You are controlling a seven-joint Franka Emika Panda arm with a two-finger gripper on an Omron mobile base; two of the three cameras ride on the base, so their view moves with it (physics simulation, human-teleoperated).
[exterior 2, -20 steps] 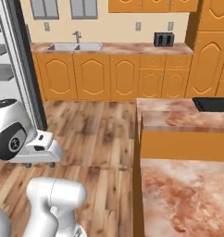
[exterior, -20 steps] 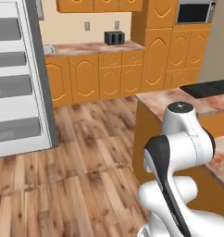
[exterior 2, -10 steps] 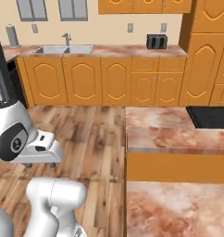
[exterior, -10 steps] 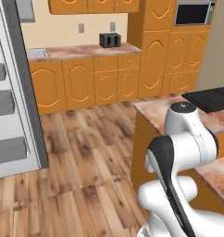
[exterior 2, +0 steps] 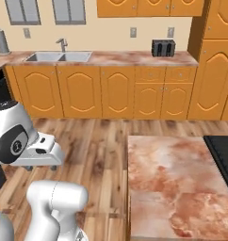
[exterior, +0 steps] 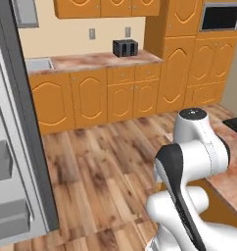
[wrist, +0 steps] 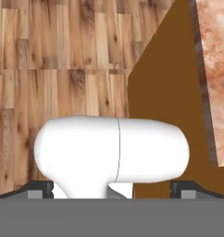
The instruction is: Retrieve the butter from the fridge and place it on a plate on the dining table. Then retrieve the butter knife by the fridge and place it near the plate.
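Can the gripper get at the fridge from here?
Probably not yet. The gripper is open but tucked low by the arm, facing the wood floor beside the table. The fridge stands off to the left, across open floor, so the base likely must drive closer first.

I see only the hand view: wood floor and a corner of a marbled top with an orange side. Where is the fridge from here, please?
Observer: The fridge stands at the left edge of the left base view, close to the base; grey door bins show beside it.
Operator: And what lies on that marbled top?
Observer: In the right base view the island counter carries a black cooktop at its right edge.
Operator: What is behind it?
Observer: A wall counter with a sink and a black toaster.
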